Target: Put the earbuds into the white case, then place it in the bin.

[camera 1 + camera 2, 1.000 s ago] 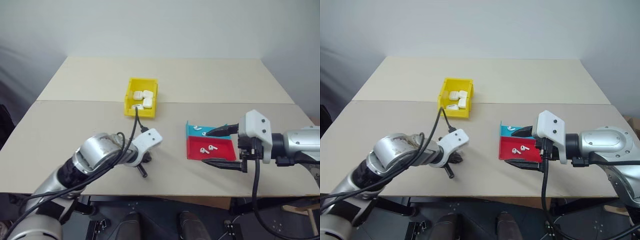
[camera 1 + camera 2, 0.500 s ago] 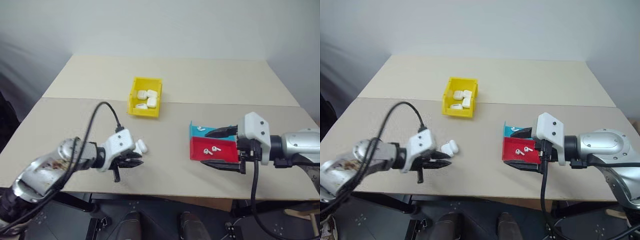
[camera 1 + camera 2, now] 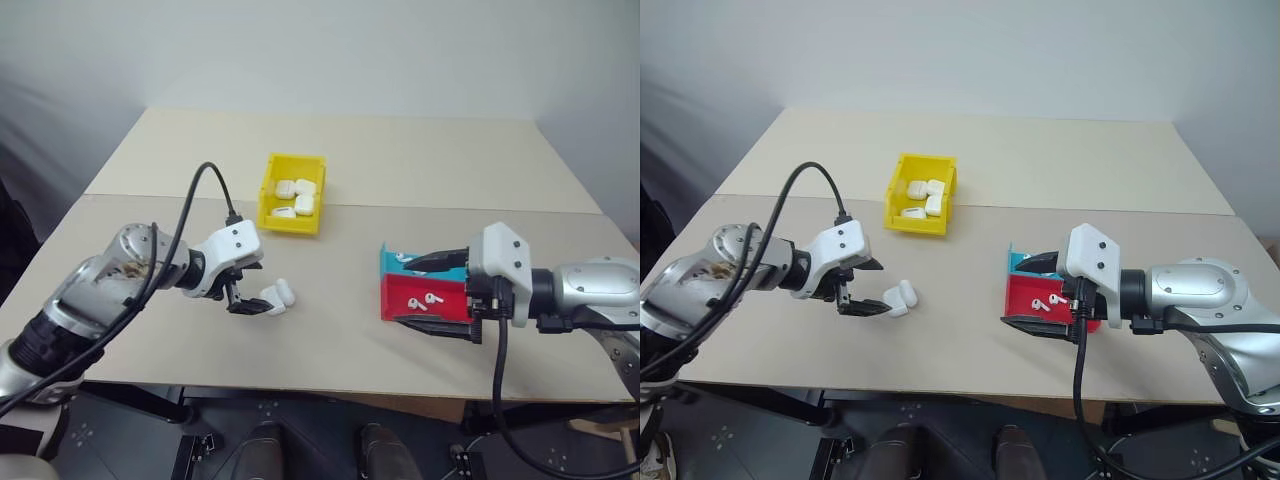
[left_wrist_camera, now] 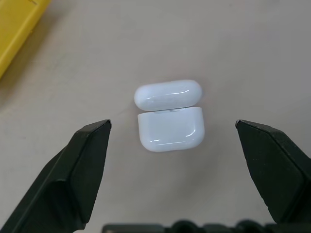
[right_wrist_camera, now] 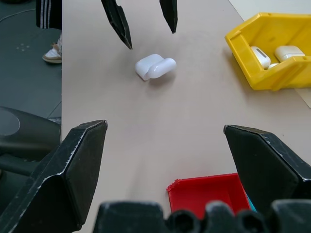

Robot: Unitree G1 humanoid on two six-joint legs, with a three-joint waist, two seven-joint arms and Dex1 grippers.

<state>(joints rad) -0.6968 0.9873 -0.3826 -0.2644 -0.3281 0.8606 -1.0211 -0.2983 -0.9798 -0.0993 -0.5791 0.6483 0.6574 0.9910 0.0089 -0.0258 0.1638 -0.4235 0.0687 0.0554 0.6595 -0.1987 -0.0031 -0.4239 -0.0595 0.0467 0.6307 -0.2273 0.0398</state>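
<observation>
White case (image 4: 170,116) lies on table (image 3: 330,340), lid hinged open, free of fingers. Left gripper (image 3: 243,291) spread wide just beside case, holding nothing. Right gripper (image 3: 430,295) wide open, empty, fingers either side of red tray (image 3: 405,305) holding two earbuds (image 3: 422,300); teal tray (image 3: 392,264) behind. Yellow bin (image 3: 270,190) farther back, several cases (image 3: 297,197) inside.
</observation>
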